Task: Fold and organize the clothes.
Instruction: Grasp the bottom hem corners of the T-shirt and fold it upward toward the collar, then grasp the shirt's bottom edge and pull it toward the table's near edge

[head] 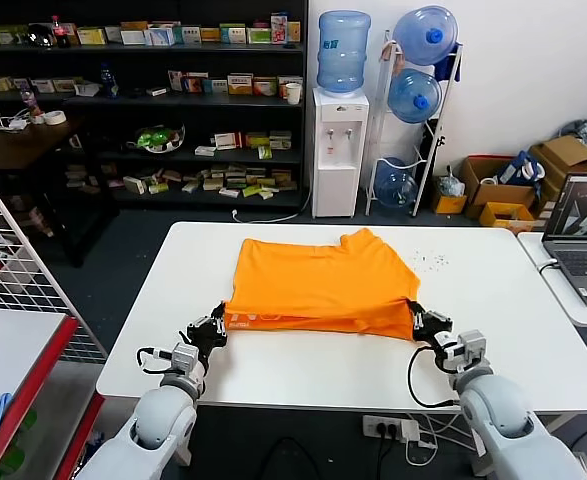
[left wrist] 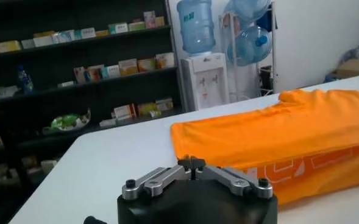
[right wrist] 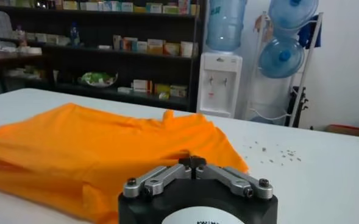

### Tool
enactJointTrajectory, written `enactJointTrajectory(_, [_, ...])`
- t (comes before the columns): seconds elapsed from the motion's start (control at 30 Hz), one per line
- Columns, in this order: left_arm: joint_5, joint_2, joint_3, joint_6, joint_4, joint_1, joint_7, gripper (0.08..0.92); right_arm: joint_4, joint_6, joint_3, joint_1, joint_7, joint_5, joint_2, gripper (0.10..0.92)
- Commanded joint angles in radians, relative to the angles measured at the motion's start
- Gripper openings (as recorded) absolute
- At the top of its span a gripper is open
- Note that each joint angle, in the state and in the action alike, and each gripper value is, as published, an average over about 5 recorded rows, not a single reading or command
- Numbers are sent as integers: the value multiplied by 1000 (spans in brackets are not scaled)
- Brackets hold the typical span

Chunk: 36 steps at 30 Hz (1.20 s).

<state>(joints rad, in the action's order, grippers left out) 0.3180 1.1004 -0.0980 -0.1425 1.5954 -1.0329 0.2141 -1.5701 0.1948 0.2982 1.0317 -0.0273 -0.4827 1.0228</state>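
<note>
Head view: the orange T-shirt lies folded across the middle of the white worktop; the left gripper sits at the shirt's 8 o'clock corner, the right gripper at its 4 o'clock corner, each touching the near hem. Left wrist view: the left gripper shows jaws drawn together, the T-shirt just beyond. Right wrist view: the right gripper has jaws together too, with the T-shirt bunched beside it.
</note>
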Motion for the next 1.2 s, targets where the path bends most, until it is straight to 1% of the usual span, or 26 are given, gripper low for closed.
enactJointTrajectory(0.03, [3,2,53,-4,-80,96,-4,91,146,-13,-82,-162,-4,1,29,125])
enactJointTrajectory(0.3, [5,18,75,-17,-102,117,-15,91,203,-23,-83,-193,-17,23,46,132])
enactJointTrajectory(0.4, [9,18,71,-24,-93,112,-22,100,165,-13,-59,-144,-15,23,38,188])
enactJointTrajectory(0.47, [21,13,67,-23,-80,99,-25,133,113,5,-35,-93,-10,26,25,247])
enactJointTrajectory(0.63, [51,-2,58,-14,-37,58,-27,278,-9,90,23,18,-1,40,-20,394])
enactJointTrajectory(0.83, [64,-16,39,-23,-23,14,-27,451,-80,175,86,130,7,41,-57,567])
enactJointTrajectory(0.93, [83,-16,34,-37,-22,-1,-24,538,-87,181,101,159,10,55,-59,654])
enactJointTrajectory(1.07, [111,-9,34,-57,-34,3,-17,651,-61,179,100,162,5,70,-50,763])
enactJointTrajectory(1.13, [128,-4,35,-69,-46,13,-12,711,-37,174,96,153,1,77,-41,801])
enactJointTrajectory(1.2, [142,-1,36,-81,-60,25,-8,760,-8,164,91,138,0,83,-28,815])
